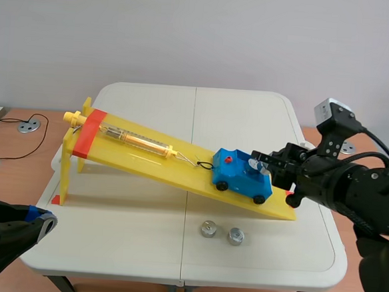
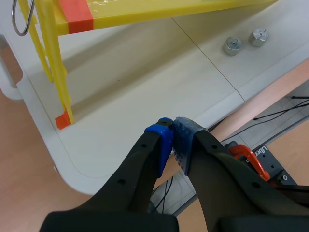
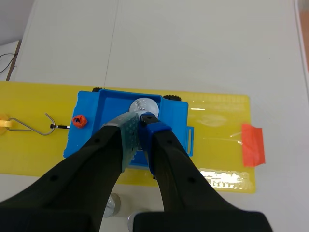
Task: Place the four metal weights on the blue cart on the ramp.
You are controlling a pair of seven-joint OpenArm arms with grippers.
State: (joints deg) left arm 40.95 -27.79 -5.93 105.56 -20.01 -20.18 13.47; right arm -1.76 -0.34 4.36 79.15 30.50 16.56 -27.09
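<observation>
A blue cart sits low on the yellow ramp, tied by a hook and string to the spring scale. My right gripper hangs over the cart's open bed, shut on a metal weight whose silver top shows just ahead of the fingertips. Two more metal weights stand on the table in front of the ramp, also seen as weights in the left wrist view. My left gripper is shut on nothing above the table's near left corner.
The ramp's raised end stands on yellow legs at the left, with orange tape across it. The spring scale lies along the ramp's upper half. Cables and a clamp lie beyond the table edge.
</observation>
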